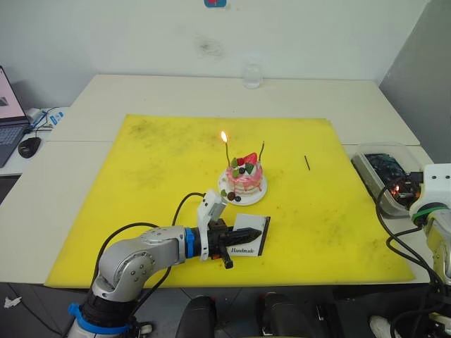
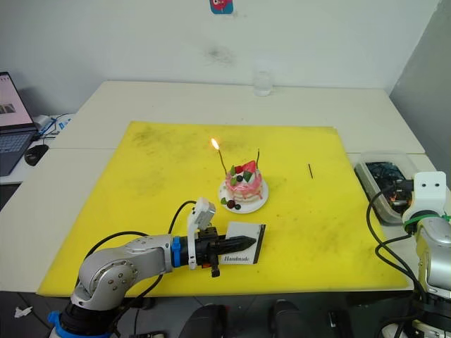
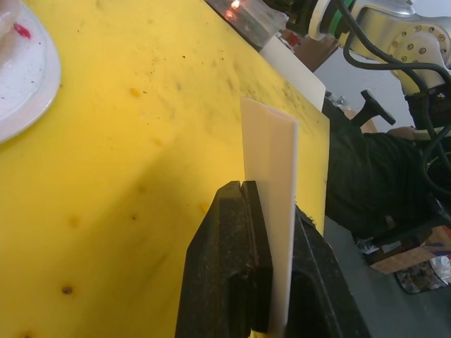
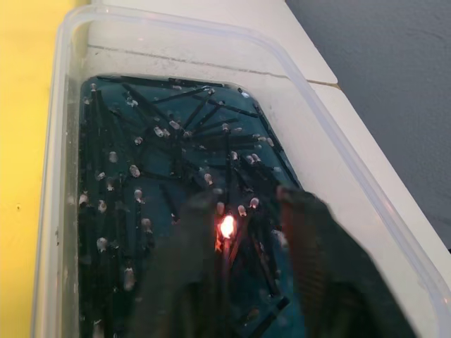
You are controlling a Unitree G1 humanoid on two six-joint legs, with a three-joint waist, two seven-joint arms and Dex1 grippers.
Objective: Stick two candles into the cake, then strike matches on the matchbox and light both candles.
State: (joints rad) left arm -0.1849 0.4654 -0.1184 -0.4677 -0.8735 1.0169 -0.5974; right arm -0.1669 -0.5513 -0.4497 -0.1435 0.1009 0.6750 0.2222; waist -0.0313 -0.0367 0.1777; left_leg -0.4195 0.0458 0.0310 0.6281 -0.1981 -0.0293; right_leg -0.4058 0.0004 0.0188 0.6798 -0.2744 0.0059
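Pinching the matchbox (image 1: 251, 235) by its edge, the left gripper (image 1: 224, 248) is clamped tight. Light, stiff card, likely crushable. Right gripper (image 4: 246, 232) fingers stand apart over a glowing match (image 4: 227, 227).

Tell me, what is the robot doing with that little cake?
It is lighting candles on the cake. Two candles stand in it: the left candle burns, the right candle is not lit. The left gripper holds the matchbox on the yellow mat. The right gripper hangs open over a clear tub of spent matches, where one match tip glows. A spare match lies on the mat.
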